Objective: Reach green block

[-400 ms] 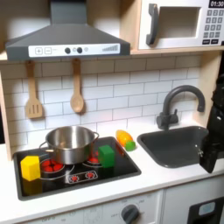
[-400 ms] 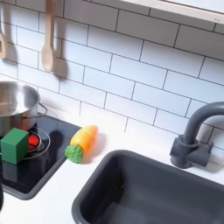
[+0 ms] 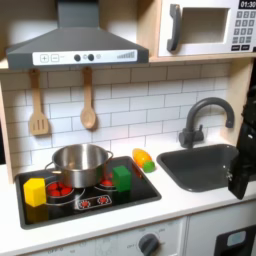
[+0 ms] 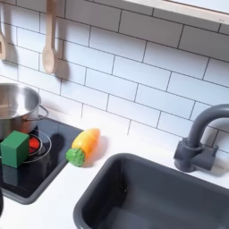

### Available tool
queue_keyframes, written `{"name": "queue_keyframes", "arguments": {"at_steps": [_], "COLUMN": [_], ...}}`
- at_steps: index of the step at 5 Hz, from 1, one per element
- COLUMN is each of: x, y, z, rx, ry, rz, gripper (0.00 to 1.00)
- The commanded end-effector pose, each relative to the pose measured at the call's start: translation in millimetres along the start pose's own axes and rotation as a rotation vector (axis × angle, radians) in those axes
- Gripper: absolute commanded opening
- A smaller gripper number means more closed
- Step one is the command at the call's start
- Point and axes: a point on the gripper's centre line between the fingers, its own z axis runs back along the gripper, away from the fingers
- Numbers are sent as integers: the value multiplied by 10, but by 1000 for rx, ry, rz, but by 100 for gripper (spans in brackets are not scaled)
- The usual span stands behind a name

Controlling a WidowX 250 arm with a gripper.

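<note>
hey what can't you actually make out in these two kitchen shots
- Gripper: a dark shape cut off by the first exterior view's right edge; whether the jaws are open is unclear.
- Steel pot: cut by the second exterior view's left edge.
- Pot contents: rim hides the inside in the first exterior view.
- Green block: too small for surface detail there.

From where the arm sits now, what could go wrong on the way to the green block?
The hand sits far at the first exterior view's right, over the sink. Its path crosses the carrot toy, which it may knock. The green block stands close to the steel pot, so an overshoot could bump it.
</note>
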Motion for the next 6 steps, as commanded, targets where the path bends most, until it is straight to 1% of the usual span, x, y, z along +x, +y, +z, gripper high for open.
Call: {"name": "queue_keyframes", "arguments": {"at_steps": [1, 2, 3, 4, 6], "x": [103, 123, 208, 315, 532], "y": [112, 141, 236, 350, 546], "z": [-10, -50, -62, -85, -89], "rx": [26, 29, 50, 62, 84], "ry": [-18, -5, -19, -25, -45], "rz": [-9, -24, -23, -6, 43], "gripper": [100, 100, 100, 100, 100]}}
